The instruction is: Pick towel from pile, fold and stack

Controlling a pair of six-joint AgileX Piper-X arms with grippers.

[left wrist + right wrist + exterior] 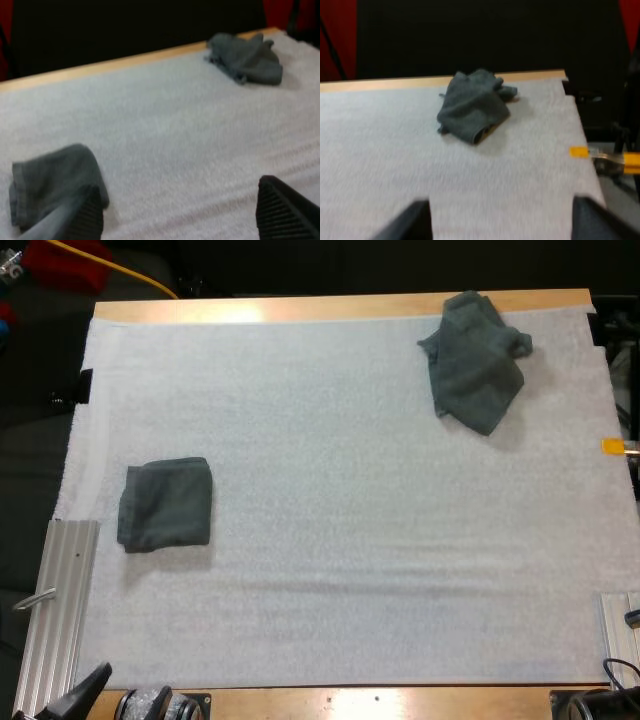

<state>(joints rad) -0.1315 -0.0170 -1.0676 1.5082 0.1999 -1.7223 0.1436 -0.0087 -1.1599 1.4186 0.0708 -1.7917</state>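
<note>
A folded dark grey-green towel [165, 505] lies flat on the white mat [340, 540] at the left. A crumpled towel [475, 360] of the same colour sits at the mat's far right, close to the wooden edge. My left gripper [180, 220] is open and high over the mat, its fingers [82, 217] wide apart, with the folded towel [50, 180] just beyond one fingertip and the crumpled towel [247, 57] far ahead. My right gripper [502, 225] is open with nothing between its fingers, and faces the crumpled towel [472, 105] from well back.
An aluminium rail [60, 610] runs along the mat's near left side, and a shorter one [620, 625] stands at the near right. The wooden table edge [300, 308] borders the far side. The mat's middle is bare.
</note>
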